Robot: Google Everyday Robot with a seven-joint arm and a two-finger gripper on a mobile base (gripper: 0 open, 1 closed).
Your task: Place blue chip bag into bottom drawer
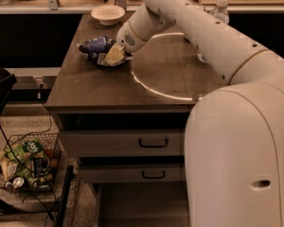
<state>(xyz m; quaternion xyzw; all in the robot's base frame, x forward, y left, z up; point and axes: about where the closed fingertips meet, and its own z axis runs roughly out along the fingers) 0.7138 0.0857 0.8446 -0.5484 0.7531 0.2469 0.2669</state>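
Observation:
The blue chip bag lies crumpled on the dark wooden countertop, near its back left. My gripper reaches down from the white arm and grips the bag's right end. The bag sits flat on the counter, not lifted. The bottom drawer stands pulled out at floor level below the cabinet. Its grey floor shows, and my robot body hides its right part.
A white bowl stands at the counter's back left, and a clear water bottle at the back right. Two shut drawer fronts with black handles sit above the open drawer. A wire basket of green packets stands on the floor at left.

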